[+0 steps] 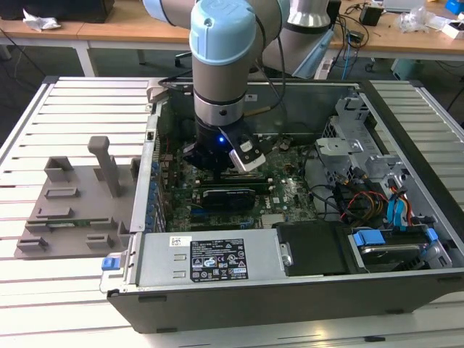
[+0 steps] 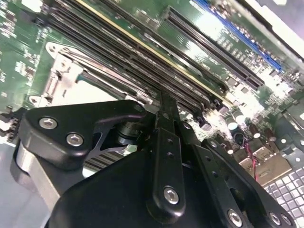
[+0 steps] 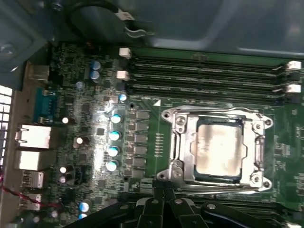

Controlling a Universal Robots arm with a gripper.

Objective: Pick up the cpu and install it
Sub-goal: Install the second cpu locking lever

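The cpu (image 3: 221,145), a silvery-grey square chip, lies flat in the metal socket frame (image 3: 178,142) on the green motherboard in the first wrist view. My gripper (image 3: 164,186) hovers just beside the socket's edge. Its two black fingers are pressed together and hold nothing. The second wrist view has the shut gripper (image 2: 164,102) above the memory slots, with the socket frame (image 2: 57,71) off to one side. In the exterior view the gripper (image 1: 217,165) is lowered into the open computer case over the motherboard, and the arm hides the cpu.
The case walls (image 1: 290,290) surround the board. Drive cages and coloured cables (image 1: 377,196) fill the exterior view's right. Memory slots (image 3: 204,76) run beside the socket. A grey plastic fixture (image 1: 72,203) sits on the slatted table at the exterior view's left.
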